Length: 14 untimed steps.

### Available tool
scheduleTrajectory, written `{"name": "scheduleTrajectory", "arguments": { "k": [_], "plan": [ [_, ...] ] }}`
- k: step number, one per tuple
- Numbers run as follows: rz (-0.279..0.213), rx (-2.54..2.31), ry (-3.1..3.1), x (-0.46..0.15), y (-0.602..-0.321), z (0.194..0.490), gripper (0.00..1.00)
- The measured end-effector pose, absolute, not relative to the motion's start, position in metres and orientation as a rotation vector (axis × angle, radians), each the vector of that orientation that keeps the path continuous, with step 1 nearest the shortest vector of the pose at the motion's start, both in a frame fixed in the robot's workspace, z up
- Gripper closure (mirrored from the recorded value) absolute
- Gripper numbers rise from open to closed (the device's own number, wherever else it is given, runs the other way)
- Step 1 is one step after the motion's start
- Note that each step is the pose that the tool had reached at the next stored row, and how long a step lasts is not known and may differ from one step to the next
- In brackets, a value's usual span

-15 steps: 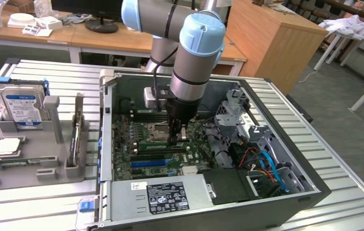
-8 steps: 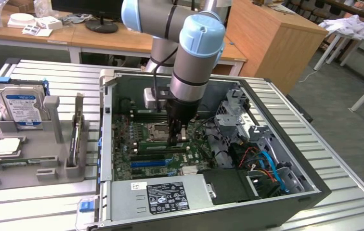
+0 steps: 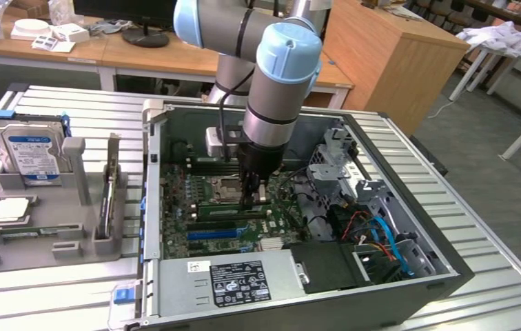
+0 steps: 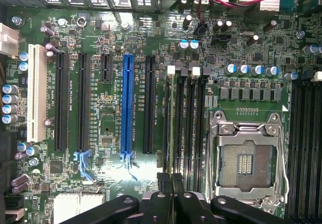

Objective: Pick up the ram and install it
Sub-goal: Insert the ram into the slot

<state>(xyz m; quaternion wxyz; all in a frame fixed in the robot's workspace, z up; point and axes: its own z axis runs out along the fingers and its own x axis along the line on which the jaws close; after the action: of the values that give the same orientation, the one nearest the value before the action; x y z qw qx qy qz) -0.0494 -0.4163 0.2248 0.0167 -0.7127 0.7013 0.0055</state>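
Now the gripper (image 4: 171, 186) is pinched tight on the thin green ram (image 4: 173, 128), low inside the computer (image 3: 431, 276), right over the long black slots (image 4: 191, 128). Keep it straight along one slot and push down softly, both ends together.

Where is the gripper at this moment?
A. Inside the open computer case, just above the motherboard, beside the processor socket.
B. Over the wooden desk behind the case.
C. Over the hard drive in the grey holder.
A: in the exterior view the gripper is down inside the open case, close above the motherboard and next to the processor socket.
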Motion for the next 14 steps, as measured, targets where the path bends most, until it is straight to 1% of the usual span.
{"name": "scheduleTrajectory", "arguments": {
  "k": [5, 6, 14],
  "plan": [
    [0.017, -2.215, 2.18, -0.0493, -0.4162, 0.2247, 0.87],
    [0.017, -2.215, 2.18, -0.0493, -0.4163, 0.2247, 0.81],
    [0.017, -2.215, 2.18, -0.0492, -0.4163, 0.2286, 0.81]
  ]
}}
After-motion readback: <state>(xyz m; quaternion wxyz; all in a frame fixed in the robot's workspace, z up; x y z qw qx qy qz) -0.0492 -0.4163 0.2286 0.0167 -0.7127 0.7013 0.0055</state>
